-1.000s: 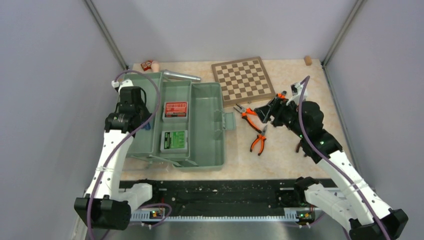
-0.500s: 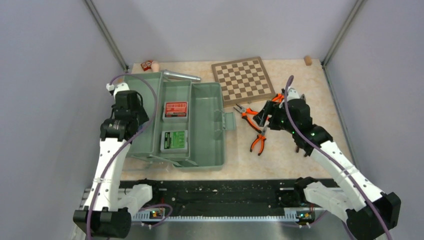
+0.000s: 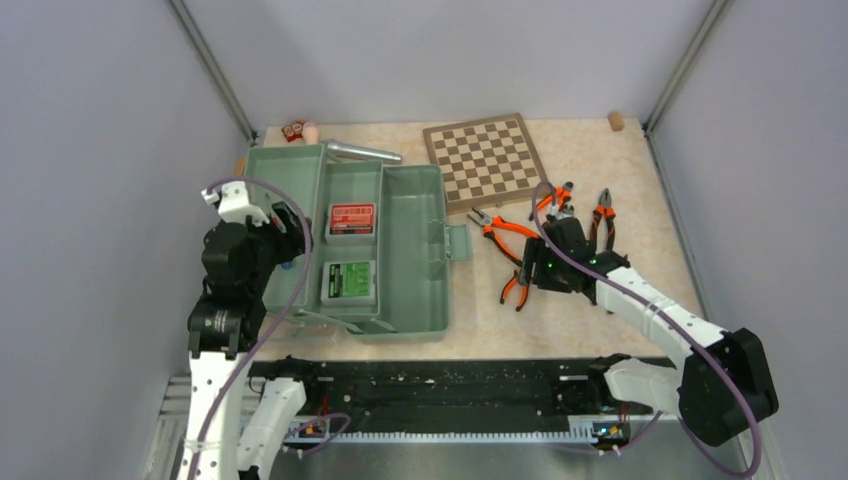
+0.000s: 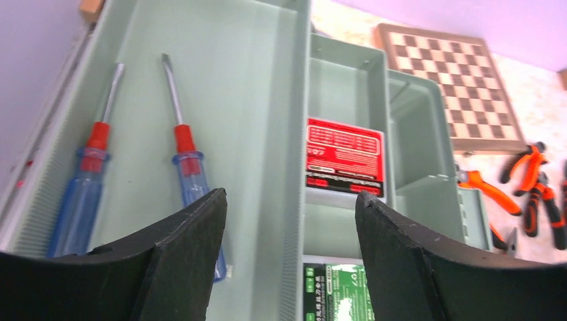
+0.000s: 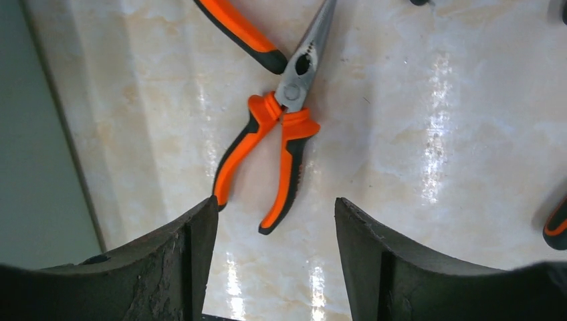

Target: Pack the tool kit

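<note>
The sage-green toolbox [image 3: 412, 300] lies open on the left. Two blue and red screwdrivers [image 4: 190, 174] lie side by side in its left compartment. A red bit case [image 3: 351, 218] and a green bit case [image 3: 349, 281] sit in the middle tray. My left gripper [image 4: 291, 200] hovers open over the box's left part, holding nothing. Orange-handled long-nose pliers [image 5: 281, 127] lie on the table right of the box. My right gripper [image 5: 276, 204] is open just above their handle ends. More orange pliers [image 3: 603, 215] lie nearby.
A brown-and-cream chessboard [image 3: 486, 160] lies at the back centre. A silver metal rod [image 3: 365, 152] rests at the toolbox's far edge. Small items [image 3: 294, 130] sit in the back left corner, and a small brown piece [image 3: 615, 121] at the back right. Grey walls close in both sides.
My left gripper has opened and risen a little. My right arm has swung from beside the chessboard down to the long-nose pliers, its jaws a little narrower.
</note>
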Controlling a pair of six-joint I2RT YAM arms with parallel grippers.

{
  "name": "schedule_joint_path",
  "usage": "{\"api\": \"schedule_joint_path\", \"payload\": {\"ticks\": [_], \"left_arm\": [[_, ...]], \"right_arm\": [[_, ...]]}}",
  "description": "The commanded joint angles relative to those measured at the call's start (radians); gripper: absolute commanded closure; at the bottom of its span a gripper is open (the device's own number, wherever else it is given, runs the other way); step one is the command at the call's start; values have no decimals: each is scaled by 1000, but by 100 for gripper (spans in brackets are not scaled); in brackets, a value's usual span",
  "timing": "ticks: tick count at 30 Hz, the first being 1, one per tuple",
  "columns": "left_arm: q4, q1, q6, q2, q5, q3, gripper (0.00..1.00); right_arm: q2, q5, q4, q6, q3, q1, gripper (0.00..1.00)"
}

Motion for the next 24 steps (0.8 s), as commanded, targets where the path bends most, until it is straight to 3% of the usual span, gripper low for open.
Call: {"api": "schedule_joint_path", "payload": {"ticks": [1, 8, 16, 24], "left_arm": [[188, 5, 16, -100, 125, -101, 24], [318, 4, 13, -292, 31, -291, 11], [376, 5, 34, -471, -102, -394, 8], [367, 5, 30, -553, -185, -422, 7]], "right_arm": [[37, 104, 2, 26, -8, 33, 38], [122, 168, 38, 48, -12, 81, 44], [243, 179, 93, 66, 5, 104, 53], [184, 237, 76, 61, -3, 105, 96]]}}
